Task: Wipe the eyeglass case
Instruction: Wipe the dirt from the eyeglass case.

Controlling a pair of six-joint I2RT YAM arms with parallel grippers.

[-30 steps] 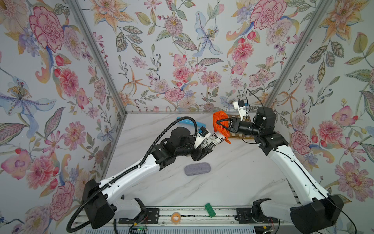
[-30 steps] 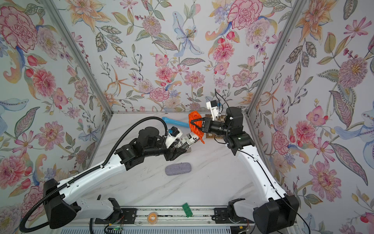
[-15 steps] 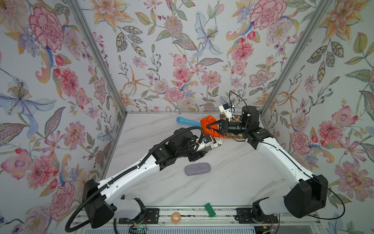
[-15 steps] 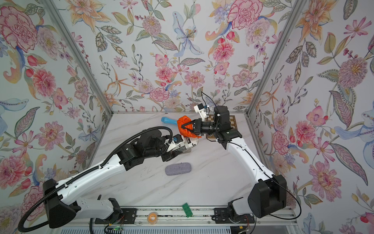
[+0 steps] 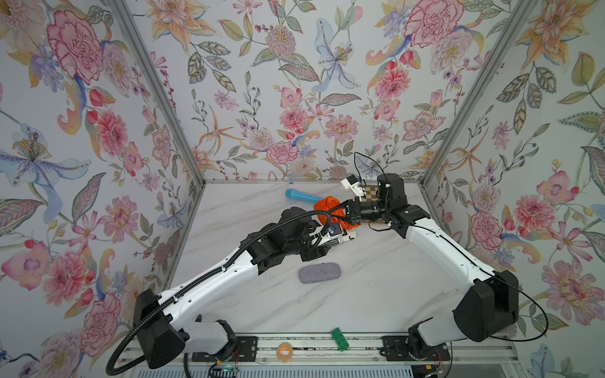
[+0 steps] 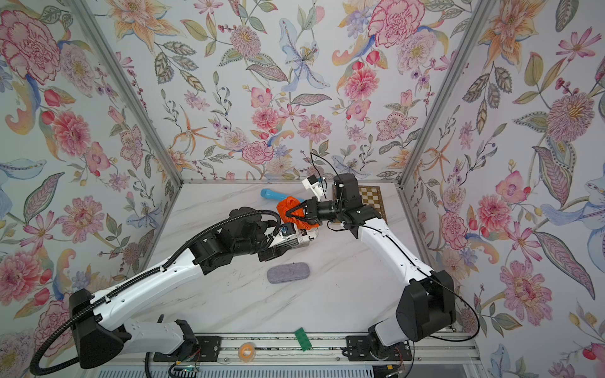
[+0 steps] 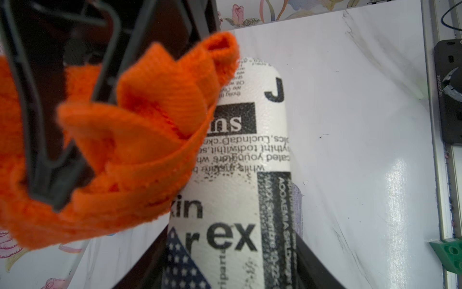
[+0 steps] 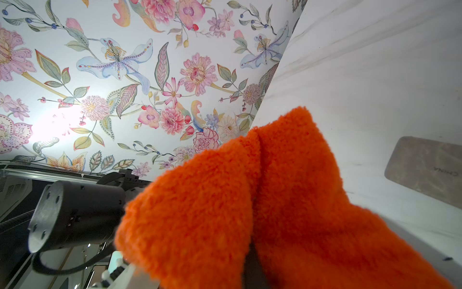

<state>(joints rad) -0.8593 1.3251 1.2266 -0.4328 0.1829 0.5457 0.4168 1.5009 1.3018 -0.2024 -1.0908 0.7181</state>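
Cloth (image 7: 140, 140) touches closed newsprint eyeglass case (image 7: 232, 175) in left hand (image 7: 231, 260).

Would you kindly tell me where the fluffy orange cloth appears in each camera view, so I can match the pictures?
Both top views: the fluffy orange cloth sits near the centre, toward the back wall, pinched in the right gripper.
Left wrist: it fills the left half, overlapping the newsprint-patterned eyeglass case.
Right wrist: it fills the lower middle and right.
Shared landmark: the white marble tabletop.
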